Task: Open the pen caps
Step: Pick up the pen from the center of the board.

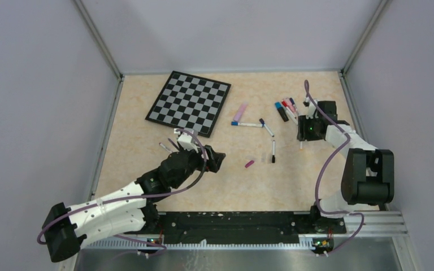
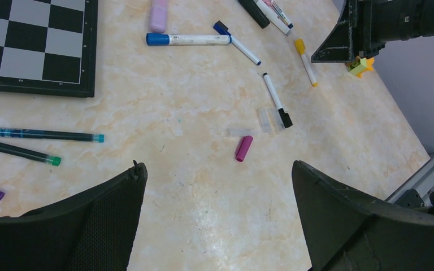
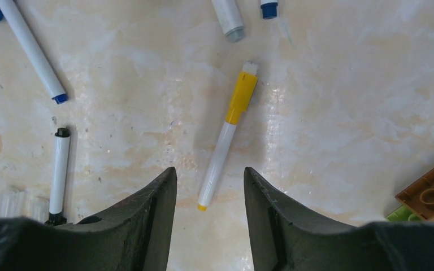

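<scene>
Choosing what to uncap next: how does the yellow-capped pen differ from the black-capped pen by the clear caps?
The yellow-capped pen has a yellow cap; the black-capped pen has a black one. The yellow-capped pen lies in line with the gap of the right gripper; the black-capped pen lies off to the side, beside the clear caps. Both are slim, white-bodied and capped.

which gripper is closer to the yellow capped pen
Right. The right gripper hangs directly over the yellow-capped pen, jaws straddling its tail end; the left gripper sits far off, near the chessboard.

beige table (image 1: 294, 180) w/ chessboard (image 1: 189, 103), pens (image 1: 247, 123), purple cap (image 1: 249, 164), maybe clear caps (image 2: 264, 119).
</scene>
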